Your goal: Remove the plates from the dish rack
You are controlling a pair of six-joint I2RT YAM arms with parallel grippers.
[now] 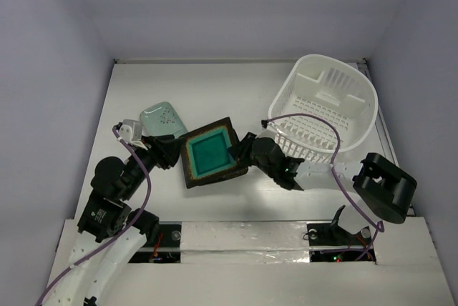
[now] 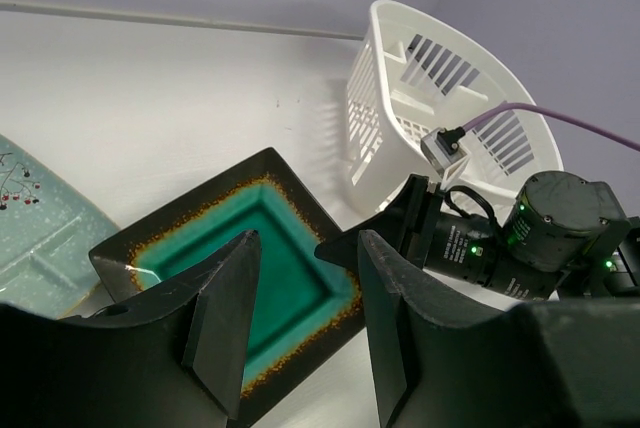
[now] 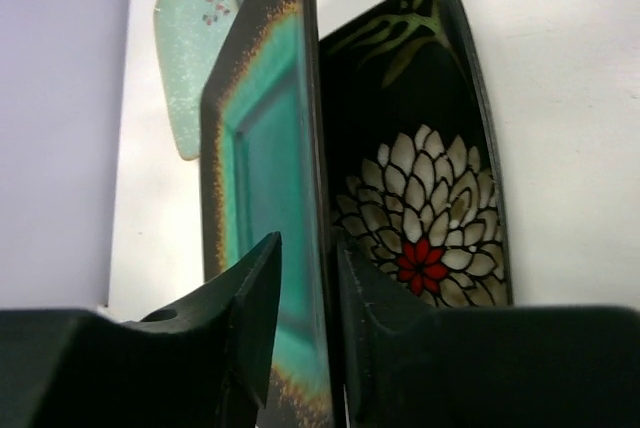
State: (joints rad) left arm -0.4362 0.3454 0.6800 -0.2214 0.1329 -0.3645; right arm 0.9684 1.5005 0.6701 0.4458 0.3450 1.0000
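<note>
The teal-centred plate with a dark brown rim (image 1: 210,153) is held tilted over the table's middle. My right gripper (image 1: 236,150) is shut on its right edge; in the right wrist view (image 3: 308,243) the plate (image 3: 262,148) stands edge-on between the fingers. A dark plate with a white flower pattern (image 3: 430,188) lies right under it, hidden in the top view. My left gripper (image 1: 172,150) is open and empty at the teal plate's left edge, its jaws wide over the plate (image 2: 270,238). The pale mint plate (image 1: 161,118) lies flat at the left. The white dish rack (image 1: 325,109) stands at the back right; no plate shows in it.
The right arm's purple cable (image 1: 315,116) loops over the rack's near rim. A small white cable connector sits on my left wrist. The right arm's black elbow (image 1: 385,186) stands near the table's right front. White walls close the table at the back and sides.
</note>
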